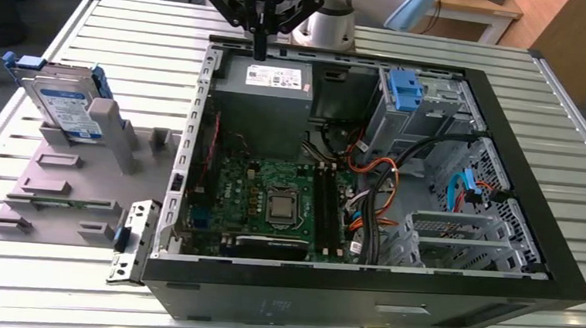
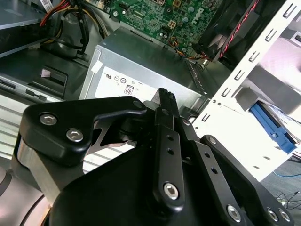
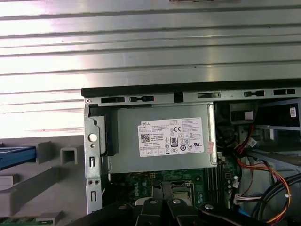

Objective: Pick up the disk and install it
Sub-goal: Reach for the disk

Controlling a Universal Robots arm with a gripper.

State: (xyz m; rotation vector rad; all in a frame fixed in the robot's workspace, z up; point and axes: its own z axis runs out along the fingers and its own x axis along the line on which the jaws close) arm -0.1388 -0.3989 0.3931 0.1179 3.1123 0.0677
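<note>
The disk [image 1: 68,106], a silver drive with a white-and-blue label in a blue carrier, stands on edge in the grey fixture [image 1: 59,194] at the exterior view's left, outside the computer case. In the wrist views its blue carrier edge [image 2: 275,129] [image 3: 14,155] shows past the case wall. My gripper [image 1: 260,52] hangs above the case's rear wall, over the grey power supply box [image 1: 267,92], well away from the disk. Its fingers [image 2: 165,99] are pressed together with nothing between them. In the first wrist view the gripper [image 3: 162,203] sits over the motherboard below the power supply box [image 3: 160,141].
The open black computer case [image 1: 368,274] holds a green motherboard [image 1: 269,201], a bundle of cables [image 1: 375,177] and a blue-handled grey drive cage [image 1: 406,94]. A slatted metal table [image 1: 127,29] carries everything. A loose metal bracket [image 1: 130,242] lies beside the case's front corner.
</note>
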